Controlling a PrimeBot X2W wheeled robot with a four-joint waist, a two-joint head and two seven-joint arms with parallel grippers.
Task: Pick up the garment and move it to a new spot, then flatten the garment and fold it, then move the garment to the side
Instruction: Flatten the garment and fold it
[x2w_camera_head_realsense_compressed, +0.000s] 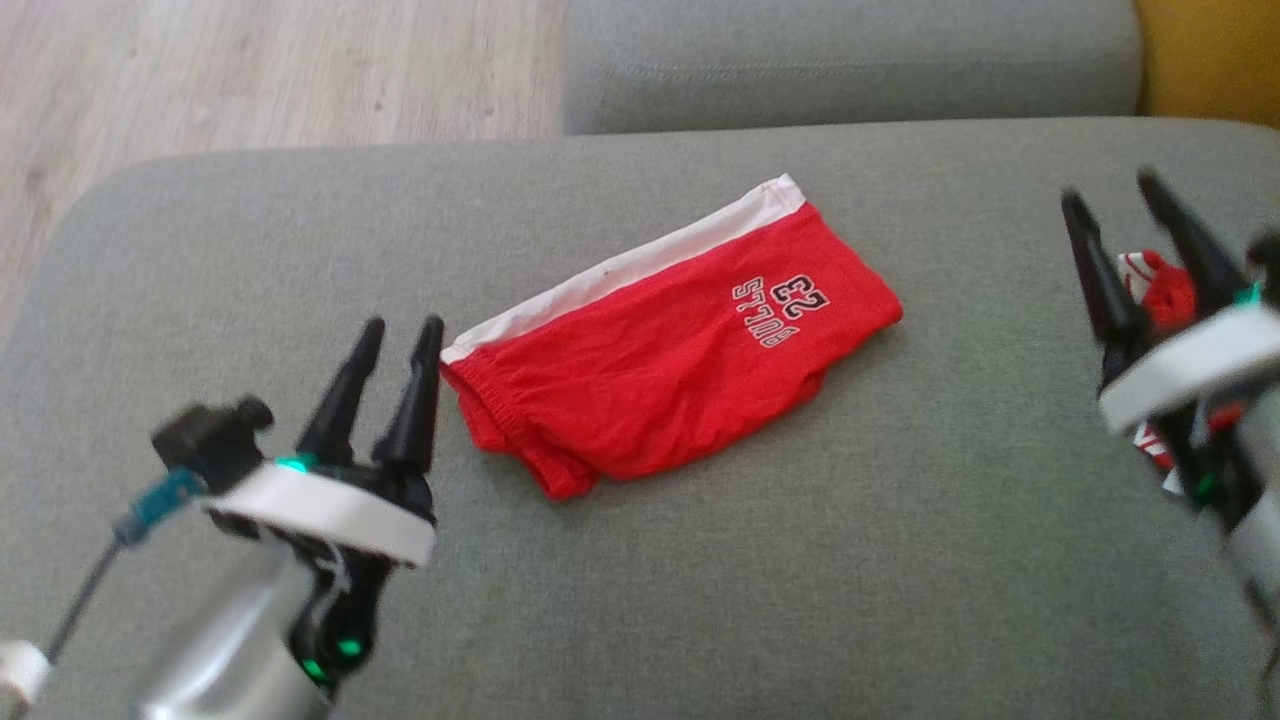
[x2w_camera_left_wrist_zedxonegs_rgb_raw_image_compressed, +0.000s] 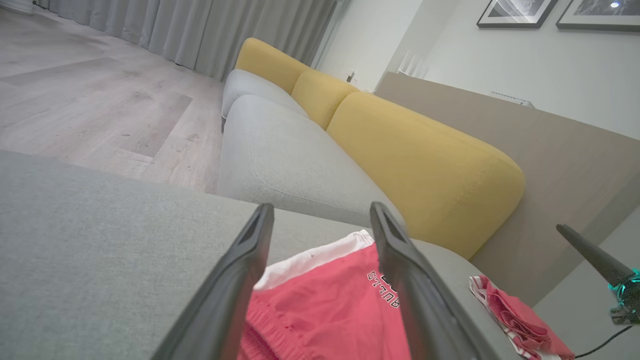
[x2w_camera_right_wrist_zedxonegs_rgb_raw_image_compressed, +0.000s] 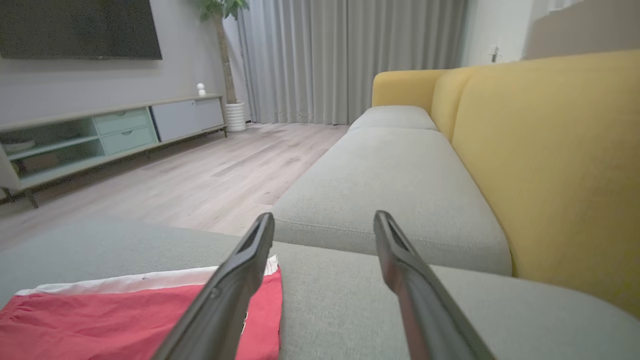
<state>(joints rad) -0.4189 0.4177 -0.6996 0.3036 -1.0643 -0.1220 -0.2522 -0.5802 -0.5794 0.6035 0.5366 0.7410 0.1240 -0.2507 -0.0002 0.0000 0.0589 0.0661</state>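
The garment (x2w_camera_head_realsense_compressed: 670, 360) is a pair of red shorts with a white side band and "BULLS 23" print, lying folded over and flat in the middle of the grey sofa cushion (x2w_camera_head_realsense_compressed: 700, 600). My left gripper (x2w_camera_head_realsense_compressed: 402, 335) hovers open just off its waistband end, with nothing between the fingers. In the left wrist view the garment (x2w_camera_left_wrist_zedxonegs_rgb_raw_image_compressed: 325, 305) lies below and between the spread fingers of the left gripper (x2w_camera_left_wrist_zedxonegs_rgb_raw_image_compressed: 322, 210). My right gripper (x2w_camera_head_realsense_compressed: 1110, 195) stands open and empty well to the right of the shorts. The right wrist view has the garment (x2w_camera_right_wrist_zedxonegs_rgb_raw_image_compressed: 125, 315) at lower left of the right gripper (x2w_camera_right_wrist_zedxonegs_rgb_raw_image_compressed: 324, 220).
A small crumpled red and white cloth (x2w_camera_head_realsense_compressed: 1165, 290) lies behind the right gripper, near the cushion's right end (x2w_camera_left_wrist_zedxonegs_rgb_raw_image_compressed: 515, 315). A second grey cushion (x2w_camera_head_realsense_compressed: 850, 60) adjoins at the back, with the yellow backrest (x2w_camera_right_wrist_zedxonegs_rgb_raw_image_compressed: 550, 165) alongside. Wooden floor (x2w_camera_head_realsense_compressed: 250, 90) lies past the cushion's left edge.
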